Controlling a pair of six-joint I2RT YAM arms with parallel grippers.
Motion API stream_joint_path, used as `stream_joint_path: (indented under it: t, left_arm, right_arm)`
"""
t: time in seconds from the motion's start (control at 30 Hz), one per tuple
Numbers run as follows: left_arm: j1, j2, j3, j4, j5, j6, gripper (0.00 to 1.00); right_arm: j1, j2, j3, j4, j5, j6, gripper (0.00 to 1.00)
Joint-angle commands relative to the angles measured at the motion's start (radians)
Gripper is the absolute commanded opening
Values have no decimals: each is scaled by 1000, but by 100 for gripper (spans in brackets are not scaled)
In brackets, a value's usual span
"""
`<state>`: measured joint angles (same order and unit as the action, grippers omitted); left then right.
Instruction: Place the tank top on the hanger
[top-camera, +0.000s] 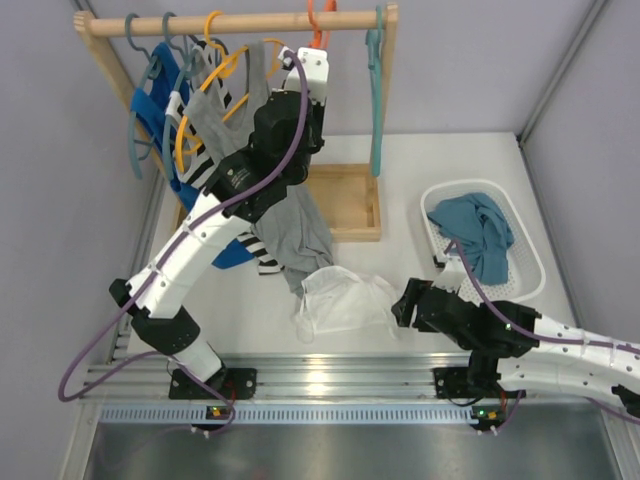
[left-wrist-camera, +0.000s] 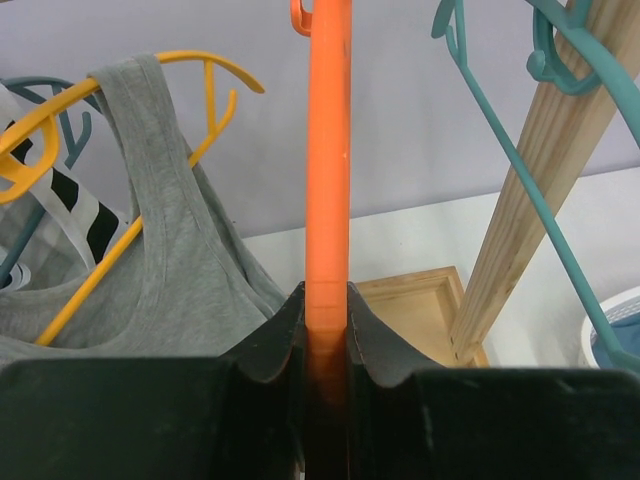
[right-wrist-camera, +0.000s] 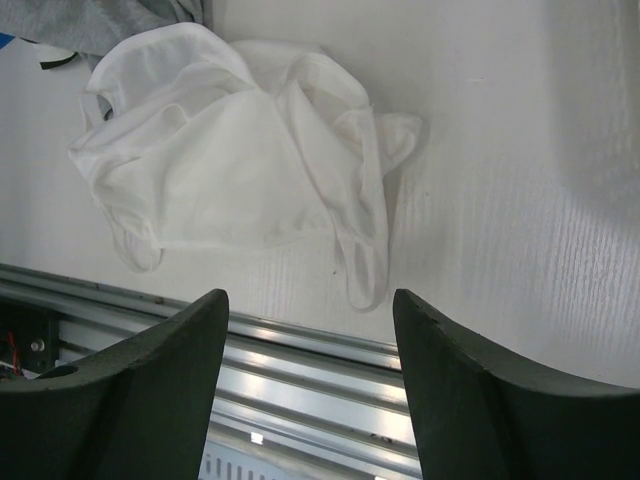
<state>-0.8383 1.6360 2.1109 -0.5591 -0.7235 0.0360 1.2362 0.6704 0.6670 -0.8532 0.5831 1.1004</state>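
Your left gripper (left-wrist-camera: 325, 300) is clamped on the hanger (left-wrist-camera: 328, 150), and the tank top (right-wrist-camera: 230, 170) lies loose on the counter (top-camera: 420, 170).
The fingers pinch the orange bar up at the wooden rail (top-camera: 240, 22) by the far edge. Its hook is cut off at the top of the wrist view, and from above your arm hides its lower part. The tank top sits crumpled near the middle of the near edge, with both strap loops pointing at that edge, one at each side. Your right gripper (right-wrist-camera: 310, 297) hovers just beside it, jaws wide, holding nothing.
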Motion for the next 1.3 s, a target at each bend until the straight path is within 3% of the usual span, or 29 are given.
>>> stream_joint_path:
  t: [0.0,0.47,0.77,0.9,1.27]
  left_arm:
    - [2,-45,-9,85,-14,19,0]
    - [2,-272,-265,76,87,-24,0]
    - [1,-494,-436,-65,196,-107,0]
    - [2,-579,-534,-194,335,-140,0]
    - [2,-817,-868,-277,591,-263,0]
  right_arm:
    - [14,3,-4,34,6,-2,67]
    - [14,18,2,42,12,-25,67]
    - [13,57,19,59,23,-63,66]
    - [16,74,-3,95,-8,-89,62]
    - [14,208,-142,282,-100,-103,45]
